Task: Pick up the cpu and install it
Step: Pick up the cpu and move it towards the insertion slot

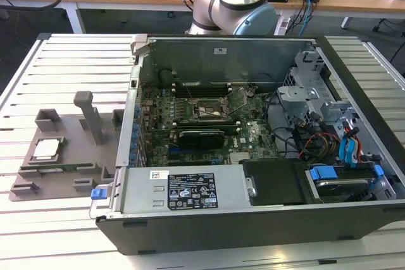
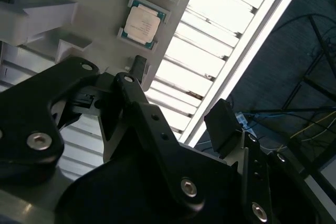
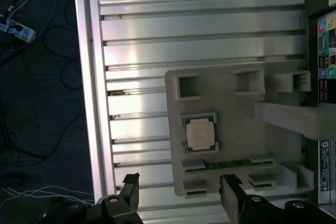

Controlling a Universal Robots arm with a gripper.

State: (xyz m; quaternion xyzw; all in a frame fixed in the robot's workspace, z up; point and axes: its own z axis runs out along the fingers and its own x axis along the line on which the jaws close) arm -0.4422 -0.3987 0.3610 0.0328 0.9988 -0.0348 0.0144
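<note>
- The gripper is spread wide and grasps nothing. It hangs to the side of the grey tray, apart from the cpu.
- The cpu lies flat in its square seat on that tray, just beside the green memory stick.
- A good pick likely means centring over the chip, closing on opposite edges and lifting level.
- Print marks the chip's lid, and labels sit on the computer case. None of it can be read.

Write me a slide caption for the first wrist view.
Open gripper poised near the grey tray, with the cpu lying in its recess, not yet picked up.
</note>
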